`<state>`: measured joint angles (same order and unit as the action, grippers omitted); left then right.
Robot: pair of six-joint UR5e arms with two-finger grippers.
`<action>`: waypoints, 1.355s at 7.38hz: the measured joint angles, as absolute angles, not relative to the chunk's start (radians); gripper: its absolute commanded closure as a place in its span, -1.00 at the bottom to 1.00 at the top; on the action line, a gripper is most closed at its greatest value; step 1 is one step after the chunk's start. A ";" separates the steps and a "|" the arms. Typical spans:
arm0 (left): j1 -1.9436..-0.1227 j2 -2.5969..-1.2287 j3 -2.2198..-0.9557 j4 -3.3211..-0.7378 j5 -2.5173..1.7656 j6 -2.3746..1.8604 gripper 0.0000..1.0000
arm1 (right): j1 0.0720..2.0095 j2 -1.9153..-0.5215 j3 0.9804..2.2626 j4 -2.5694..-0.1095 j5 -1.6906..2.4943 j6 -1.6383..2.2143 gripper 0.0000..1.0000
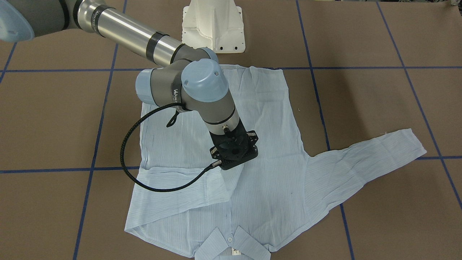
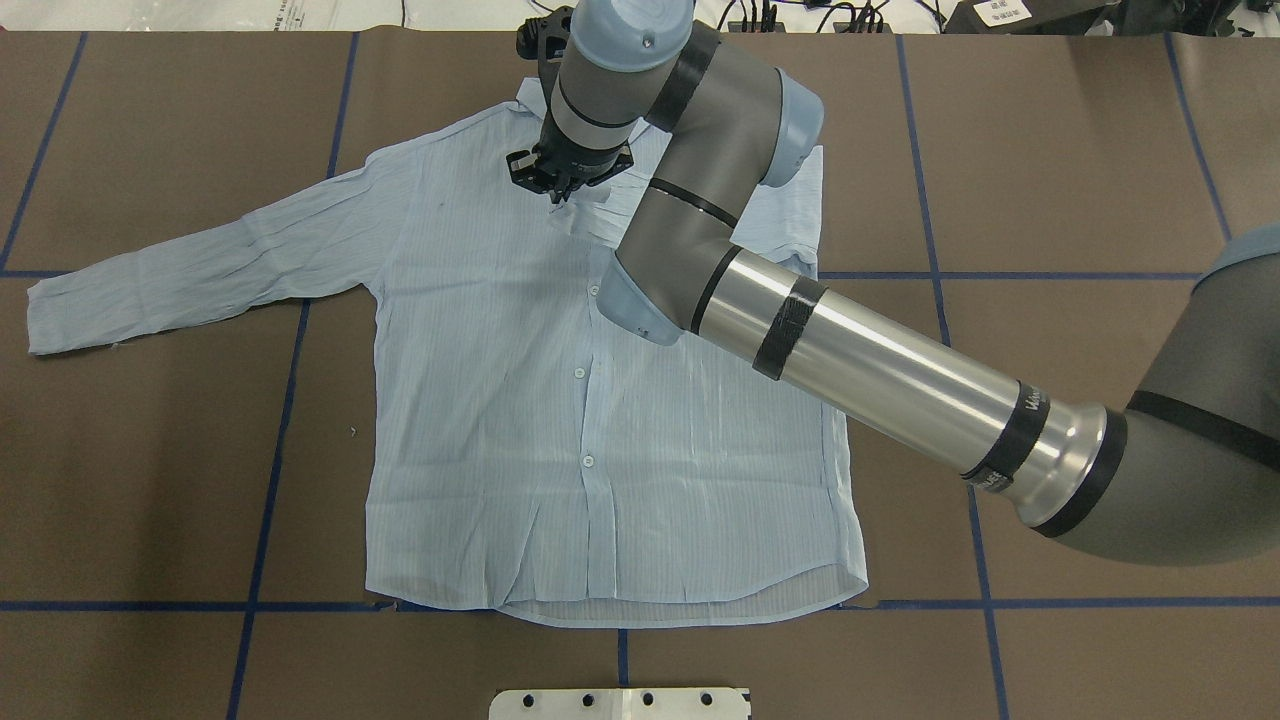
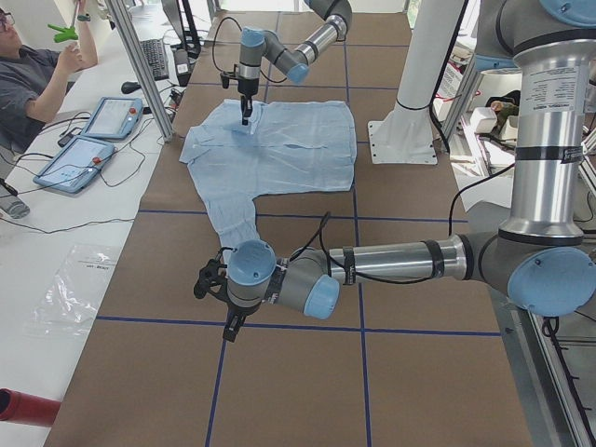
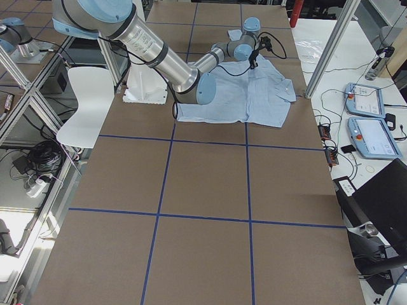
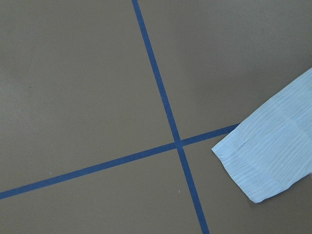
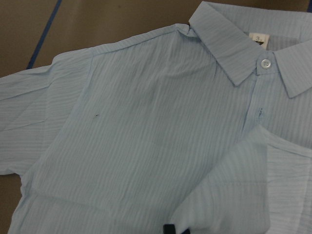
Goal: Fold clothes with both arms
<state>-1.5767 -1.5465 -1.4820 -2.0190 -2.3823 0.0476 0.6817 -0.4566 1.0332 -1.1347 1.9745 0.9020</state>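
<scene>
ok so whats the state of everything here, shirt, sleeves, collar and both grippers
shirt: flat, front up, buttoned
spread sleeve: laid straight out to the side
folded sleeve: folded across the chest
collar: flat, top button done
right gripper: over the chest, looks shut on the folded sleeve's cuff
left gripper: off the shirt, past the spread sleeve's cuff; open

I see a brown surface gridded with blue tape, a white pedestal on it, a tablet near an operator, and a white chair.
</scene>
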 measured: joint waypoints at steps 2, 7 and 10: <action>-1.576 -1.552 -1.482 -2.017 -2.381 0.047 -1.00 | 0.638 -0.386 0.938 -1.066 1.928 0.902 -1.00; -1.575 -1.564 -1.474 -2.030 -2.378 -0.038 -0.99 | 0.607 -0.347 0.927 -1.066 1.867 0.961 -1.00; -1.515 -1.536 -1.480 -2.217 -2.359 -0.342 -0.99 | 0.662 -0.415 1.164 -1.446 1.968 0.969 -1.00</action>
